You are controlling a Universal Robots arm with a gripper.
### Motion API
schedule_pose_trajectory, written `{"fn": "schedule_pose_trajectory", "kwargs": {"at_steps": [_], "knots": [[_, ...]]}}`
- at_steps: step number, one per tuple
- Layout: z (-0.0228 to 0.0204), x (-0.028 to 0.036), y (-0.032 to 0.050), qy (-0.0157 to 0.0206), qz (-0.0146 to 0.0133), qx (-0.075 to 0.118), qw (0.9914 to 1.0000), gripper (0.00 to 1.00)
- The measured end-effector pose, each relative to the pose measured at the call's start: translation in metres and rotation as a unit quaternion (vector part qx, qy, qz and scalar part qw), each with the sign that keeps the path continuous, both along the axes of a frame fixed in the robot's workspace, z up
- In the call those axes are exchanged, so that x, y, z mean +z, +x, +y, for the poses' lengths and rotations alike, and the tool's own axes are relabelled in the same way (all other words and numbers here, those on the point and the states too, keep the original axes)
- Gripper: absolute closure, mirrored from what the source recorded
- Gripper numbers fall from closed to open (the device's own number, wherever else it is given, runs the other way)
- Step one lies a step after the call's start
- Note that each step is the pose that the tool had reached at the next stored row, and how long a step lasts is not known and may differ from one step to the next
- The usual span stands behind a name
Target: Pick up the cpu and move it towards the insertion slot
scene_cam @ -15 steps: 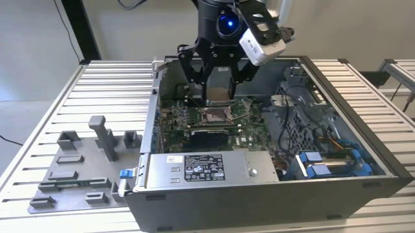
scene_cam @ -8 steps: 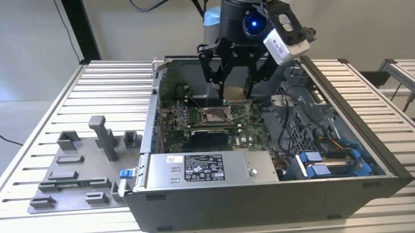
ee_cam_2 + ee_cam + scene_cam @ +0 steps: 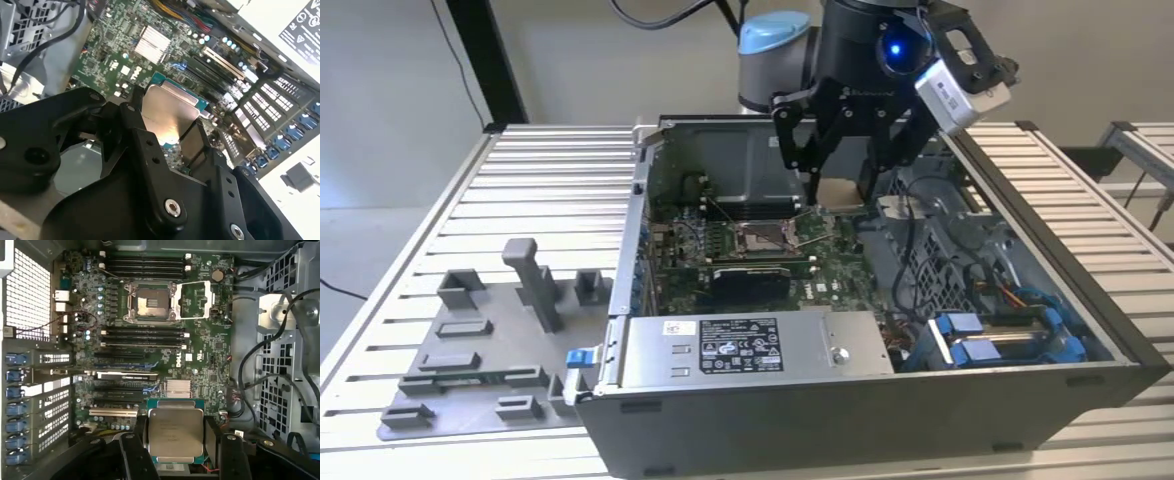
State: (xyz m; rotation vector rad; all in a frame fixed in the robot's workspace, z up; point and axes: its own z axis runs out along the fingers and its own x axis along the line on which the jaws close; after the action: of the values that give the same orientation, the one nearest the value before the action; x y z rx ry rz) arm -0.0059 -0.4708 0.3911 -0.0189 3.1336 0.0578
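Black gripper [image 3: 176, 450] linkage lies closest to the lens in both wrist views, its two fingers [image 3: 134, 452] pressed against opposite edges of the cpu [image 3: 176, 431], which hangs clear of the green motherboard [image 3: 200, 365] beneath. First wrist view: the silvery lid of the cpu faces the camera, ringed by a thin teal border, and the insertion slot [image 3: 150, 302] appears well away from the chip across the motherboard, its tan pin field exposed and its shiny metal frame swung open beside it; black memory slots [image 3: 142, 337] lie between slot and chip. Second wrist view: the cpu [image 3: 167, 117] is seen obliquely between the fingers [image 3: 150, 145], with a small finned heatsink [image 3: 151, 44] on the board beyond it. Exterior view: the gripper [image 3: 841, 190] reaches down into the open computer case [image 3: 854, 400], holding the cpu [image 3: 842, 193] above the motherboard and just toward the exterior view's right of the insertion slot [image 3: 761, 238]. Outside the case, toward the exterior view's left of the slot, a grey fixture plate [image 3: 480, 350] with raised blocks rests on the slatted metal table [image 3: 547, 180].
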Motion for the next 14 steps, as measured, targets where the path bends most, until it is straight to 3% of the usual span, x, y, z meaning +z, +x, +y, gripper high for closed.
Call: {"fn": "schedule_pose_trajectory", "kwargs": {"at_steps": [2,14], "knots": [[0.0,0.0001,0.0045,-0.0001,0.0,0.0,1.0,1.0],[0.0,0.0,0.005,0.0,0.0,0.0,1.0,1.0]]}}
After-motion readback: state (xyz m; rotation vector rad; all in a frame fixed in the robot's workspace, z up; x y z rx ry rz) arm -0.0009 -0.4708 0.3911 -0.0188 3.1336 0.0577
